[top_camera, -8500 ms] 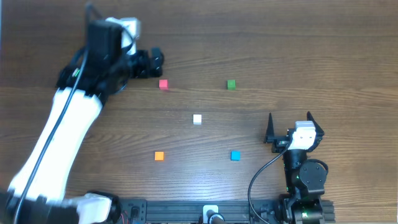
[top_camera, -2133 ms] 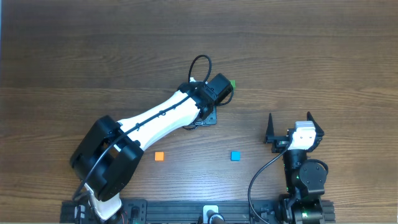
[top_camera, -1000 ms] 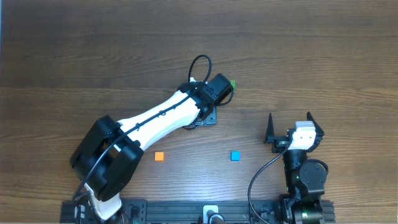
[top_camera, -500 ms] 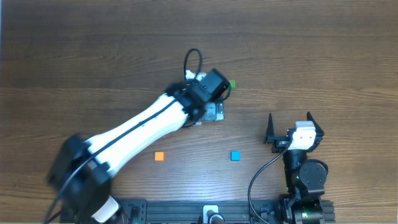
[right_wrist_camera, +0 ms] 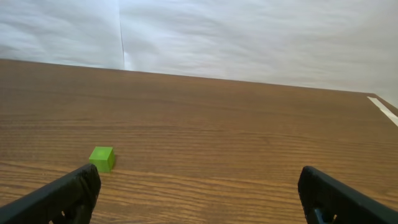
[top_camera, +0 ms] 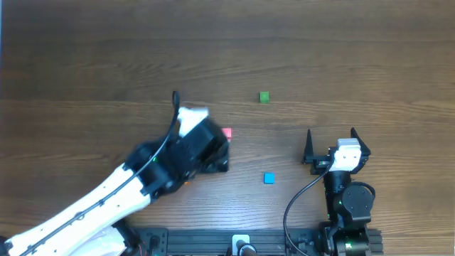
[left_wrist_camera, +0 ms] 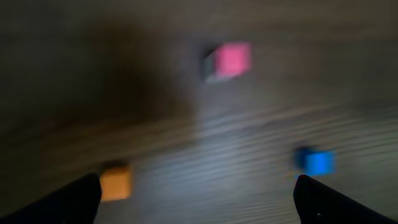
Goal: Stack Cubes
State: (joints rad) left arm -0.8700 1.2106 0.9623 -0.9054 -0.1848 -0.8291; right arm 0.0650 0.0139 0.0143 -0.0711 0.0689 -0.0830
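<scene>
**A:** Which parts are hard to make out?

**B:** Starting at the left, the orange cube (left_wrist_camera: 116,182) is almost wholly covered by the left arm from above. The wrist view shows it as a smeared square on the near-left part of the table (top_camera: 355,57). The left gripper (left_wrist_camera: 198,183) hangs over the boards, its two dark fingers spread wide with nothing between them.

**A:** And the pink one?

**B:** The pink cube (top_camera: 227,133) peeks out just right of that arm's head, near the middle of the table. A pale patch (left_wrist_camera: 208,67) touches its side. It is too blurred to tell whether that is another cube under it or a shadow.

**A:** What is further right?

**B:** The green cube (top_camera: 264,97) sits alone on the far side. It is small, matt and sharp-edged, and well apart from the pink one. The blue cube (top_camera: 269,178) lies on the near side, right of the middle, touching nothing.

**A:** And the right gripper?

**B:** The right gripper (right_wrist_camera: 199,180) is held well above the table at the near right with its fingers parted and empty.

**A:** What is the surface like?

**B:** It is brown wood with a fine grain running left to right. A creased white sheet (right_wrist_camera: 249,37) hangs beyond its far edge.
</scene>
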